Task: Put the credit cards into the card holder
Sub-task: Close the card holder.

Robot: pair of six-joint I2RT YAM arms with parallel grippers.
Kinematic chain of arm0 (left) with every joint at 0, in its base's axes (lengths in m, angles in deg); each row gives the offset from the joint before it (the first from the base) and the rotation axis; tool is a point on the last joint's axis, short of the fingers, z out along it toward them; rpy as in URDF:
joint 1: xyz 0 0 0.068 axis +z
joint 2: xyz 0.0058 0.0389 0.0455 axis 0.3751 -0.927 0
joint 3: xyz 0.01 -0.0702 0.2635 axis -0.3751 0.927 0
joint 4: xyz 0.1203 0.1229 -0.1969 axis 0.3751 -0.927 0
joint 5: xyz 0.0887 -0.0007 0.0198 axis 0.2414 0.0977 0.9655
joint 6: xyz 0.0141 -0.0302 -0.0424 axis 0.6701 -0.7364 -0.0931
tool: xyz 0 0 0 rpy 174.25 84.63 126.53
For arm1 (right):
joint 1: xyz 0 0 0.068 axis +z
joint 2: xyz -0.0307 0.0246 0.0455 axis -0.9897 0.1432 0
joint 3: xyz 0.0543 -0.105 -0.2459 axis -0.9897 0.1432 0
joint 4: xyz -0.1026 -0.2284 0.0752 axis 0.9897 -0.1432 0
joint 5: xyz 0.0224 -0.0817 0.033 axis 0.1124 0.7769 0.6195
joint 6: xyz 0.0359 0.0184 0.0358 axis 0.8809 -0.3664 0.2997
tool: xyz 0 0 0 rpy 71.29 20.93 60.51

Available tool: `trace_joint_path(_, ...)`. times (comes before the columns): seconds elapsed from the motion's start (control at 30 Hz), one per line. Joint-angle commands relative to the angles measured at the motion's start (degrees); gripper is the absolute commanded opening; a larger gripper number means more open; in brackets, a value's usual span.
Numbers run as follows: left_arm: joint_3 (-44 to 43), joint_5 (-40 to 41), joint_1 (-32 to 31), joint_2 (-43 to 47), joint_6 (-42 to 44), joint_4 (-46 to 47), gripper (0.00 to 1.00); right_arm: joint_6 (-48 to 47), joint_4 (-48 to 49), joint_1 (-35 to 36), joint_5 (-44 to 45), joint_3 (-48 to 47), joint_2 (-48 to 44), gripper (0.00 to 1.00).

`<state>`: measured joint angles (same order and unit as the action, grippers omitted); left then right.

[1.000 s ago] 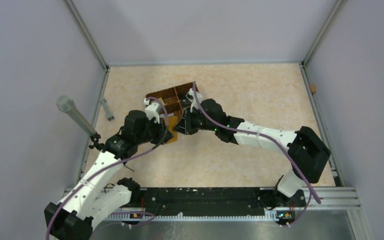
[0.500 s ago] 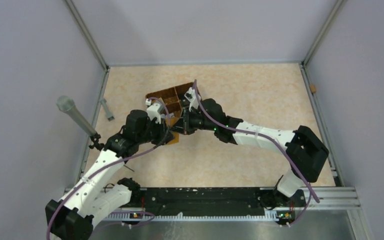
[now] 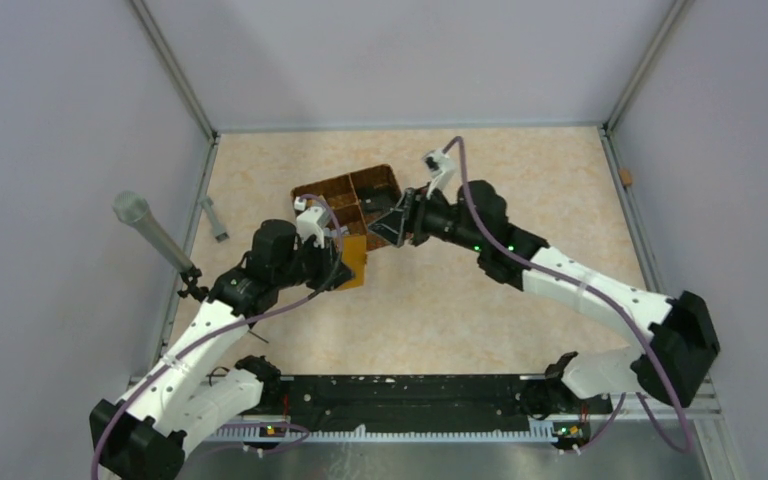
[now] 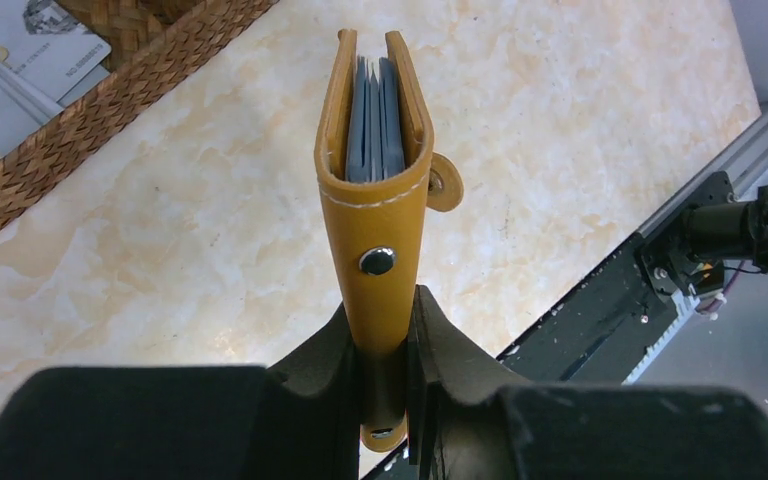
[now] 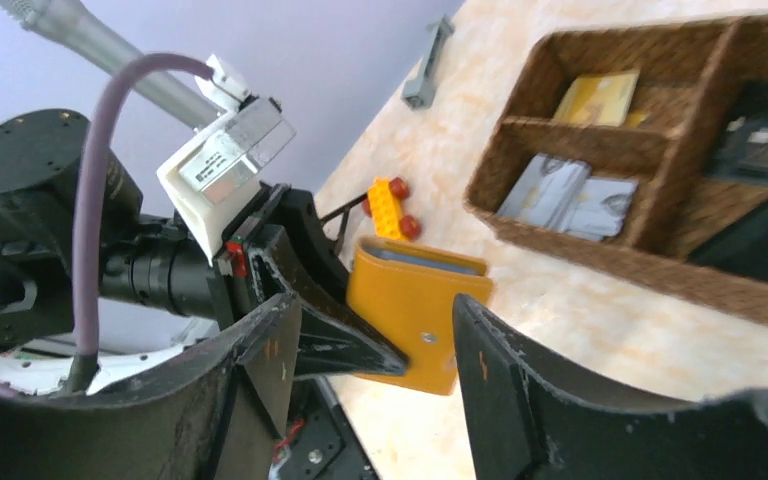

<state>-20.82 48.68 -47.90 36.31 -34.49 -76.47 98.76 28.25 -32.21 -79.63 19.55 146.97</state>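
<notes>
The mustard-orange card holder [image 4: 375, 215] stands on edge between my left gripper's [image 4: 385, 345] jaws, which are shut on its lower end. Several grey credit cards [image 4: 374, 125] sit inside its fold. In the top view the card holder [image 3: 357, 263] is just in front of the basket, held by the left gripper [image 3: 343, 265]. My right gripper [image 3: 390, 226] is open, a short way right of the holder, with nothing between its fingers [image 5: 490, 370]. More credit cards lie in the basket: a pale yellowish one [image 5: 595, 97] and grey ones [image 5: 565, 190].
A brown woven compartment basket [image 3: 320, 190] sits behind both grippers. An orange-and-red toy block [image 5: 390, 208] lies beside the card holder. A grey pole [image 3: 145, 228] and a small grey piece [image 3: 214, 218] are by the left wall. A small orange thing [image 3: 626, 178] lies at the right edge.
My right gripper has opened and pulled back to the right, away from the card holder. The left gripper still holds the holder in about the same place.
</notes>
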Motion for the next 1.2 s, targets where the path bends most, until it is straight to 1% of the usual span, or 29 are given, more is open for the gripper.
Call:
trace_joint_path(0.0, -1.68, -4.64, 0.06, 3.01, -1.03, 6.59, 0.00, -3.15, 2.80, -5.77, -5.64, 6.66, -8.45, 0.63)
trace_joint_path(0.1, -0.63, -9.57, 0.33, 5.13, -3.40, 10.94, 0.00, -1.58, 11.73, -10.11, -18.97, 15.16, -13.03, 0.71)
trace_joint_path(0.2, 0.14, -15.81, 0.39, 6.90, -7.67, 16.65, 0.00, 1.35, 23.17, -11.75, -30.39, 21.41, -16.21, 0.76)
trace_joint_path(0.33, 0.64, -24.12, 0.39, 9.23, -12.32, 24.07, 0.00, 7.31, 35.37, -11.76, -38.59, 24.37, -15.98, 0.77)
trace_joint_path(0.43, 1.10, -28.63, 0.42, 10.87, -15.12, 29.26, 0.00, 11.38, 42.44, -11.77, -40.70, 24.68, -14.56, 0.77)
trace_joint_path(0.57, 1.60, -33.34, 0.40, 10.94, -17.72, 32.90, 0.00, 16.40, 52.46, -11.67, -41.90, 23.71, -11.54, 0.76)
trace_joint_path(0.63, 2.05, -34.73, 0.39, 10.92, -18.50, 34.07, 0.00, 19.59, 57.63, -11.66, -42.90, 22.60, -9.27, 0.74)
trace_joint_path(0.8, 2.39, -37.32, 0.42, 10.88, -19.40, 35.68, 0.00, 23.63, 64.31, -11.38, -43.27, 20.46, -4.86, 0.65)
trace_joint_path(0.9, 2.47, -37.88, 0.39, 11.01, -19.41, 35.80, 0.00, 28.42, 70.89, -11.25, -43.61, 19.55, -1.89, 0.62)
trace_joint_path(1.03, 2.46, -38.06, 0.39, 10.80, -18.98, 35.55, 0.00, 29.61, 73.23, -10.59, -43.59, 18.41, 0.50, 0.55)
trace_joint_path(1.17, 2.42, -38.04, 0.40, 10.31, -18.51, 35.12, 0.00, 29.40, 72.70, -10.25, -43.03, 18.02, 1.31, 0.52)
